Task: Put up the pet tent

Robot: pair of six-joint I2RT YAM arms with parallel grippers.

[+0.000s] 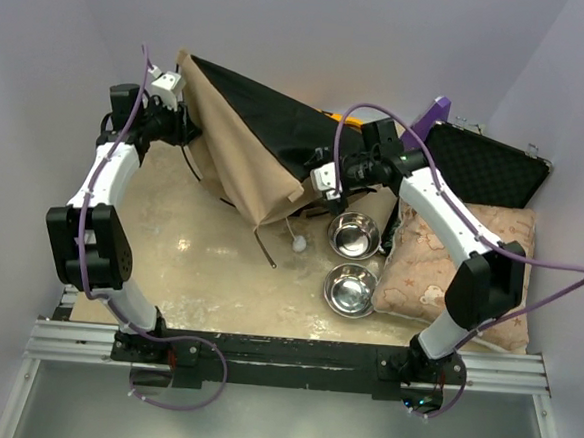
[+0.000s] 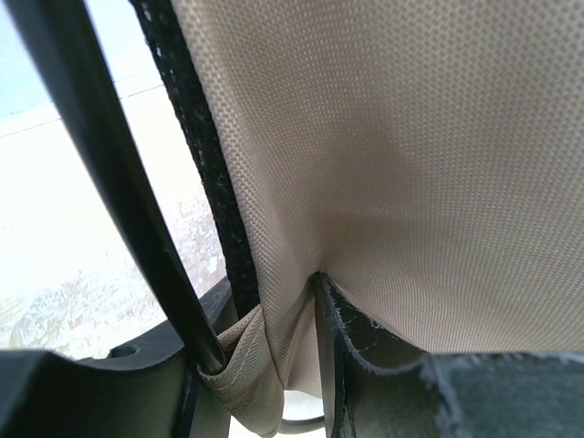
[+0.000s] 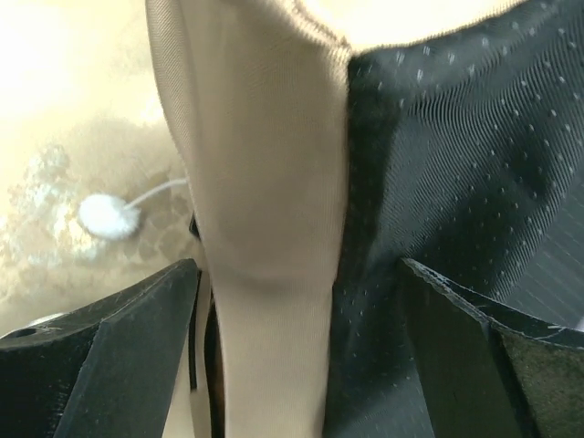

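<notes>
Shows only a sliver of the yellow plastic feeder (image 1: 331, 116) behind the tan-beige fabric pet tent (image 1: 246, 161). The right gripper (image 3: 297, 274) merely straddles that fabric. Too blurred to name: small white blob (image 3: 105, 214).

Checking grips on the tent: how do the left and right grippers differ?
Left gripper is part open around a tan fold of the pet tent; right gripper is wide open with tan and black fabric between its fingers. Left works the tent's far-left corner, right its right edge. Both reach the tent.
</notes>
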